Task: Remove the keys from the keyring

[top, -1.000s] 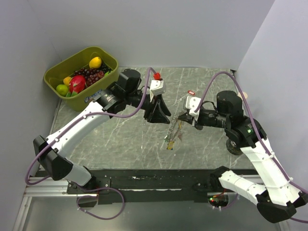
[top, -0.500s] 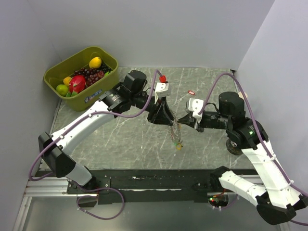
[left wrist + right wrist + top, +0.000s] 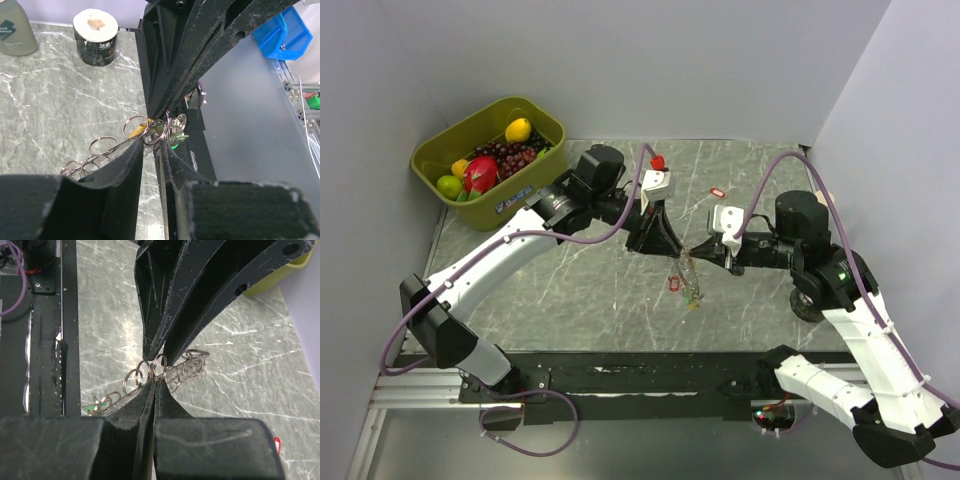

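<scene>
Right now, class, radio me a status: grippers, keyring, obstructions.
Left gripper and right gripper both shut on keyring, tip to tip above table. Keys dangle below; one red key lies apart on table. No obstruction seen.

The basket (image 3: 542,110) sat at the desk's (image 3: 570,290) back left corner. Mid-desk, the keyring (image 3: 687,270) hung between both arms' jaws, one loose key (image 3: 717,192) lying behind them.

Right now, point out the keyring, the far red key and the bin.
keyring (image 3: 150,369), right wrist view, overlapping rings mid-chain.
red key (image 3: 717,192), top view, its middle.
bin (image 3: 460,126), top view, far-left rim.
</scene>
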Controlling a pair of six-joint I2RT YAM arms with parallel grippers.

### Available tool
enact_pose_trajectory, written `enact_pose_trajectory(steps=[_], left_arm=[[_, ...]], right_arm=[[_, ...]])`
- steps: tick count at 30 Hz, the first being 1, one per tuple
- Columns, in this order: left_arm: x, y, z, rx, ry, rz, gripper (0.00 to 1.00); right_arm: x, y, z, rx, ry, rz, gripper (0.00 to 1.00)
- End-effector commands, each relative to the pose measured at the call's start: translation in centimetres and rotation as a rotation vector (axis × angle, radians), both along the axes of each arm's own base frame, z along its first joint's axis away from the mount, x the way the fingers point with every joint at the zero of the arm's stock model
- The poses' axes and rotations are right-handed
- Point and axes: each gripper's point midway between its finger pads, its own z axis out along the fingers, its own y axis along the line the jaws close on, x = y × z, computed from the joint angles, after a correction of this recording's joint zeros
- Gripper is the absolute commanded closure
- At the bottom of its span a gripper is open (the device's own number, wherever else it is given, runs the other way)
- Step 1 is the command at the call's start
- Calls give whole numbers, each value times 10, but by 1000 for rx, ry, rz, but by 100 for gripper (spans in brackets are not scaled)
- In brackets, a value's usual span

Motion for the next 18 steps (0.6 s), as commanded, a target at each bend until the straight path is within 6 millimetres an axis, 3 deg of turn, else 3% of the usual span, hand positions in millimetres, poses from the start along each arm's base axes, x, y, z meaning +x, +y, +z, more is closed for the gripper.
enact_pose_trajectory(steps=[1,6,10,18], left_arm=[[-16,-1,20,-57,-6,-87,73],[-29,5,29,-83,0,-163,64],[-21,2,29,-70,2,-108,46],[-26,8,36,-90,4,-135,38]], right_arm=[[8,2,14,36,-59,-14,100],[11,0,9,28,-61,-30,100],[14,-1,8,21,-63,-39,100],[21,-3,8,24,-72,-78,100]])
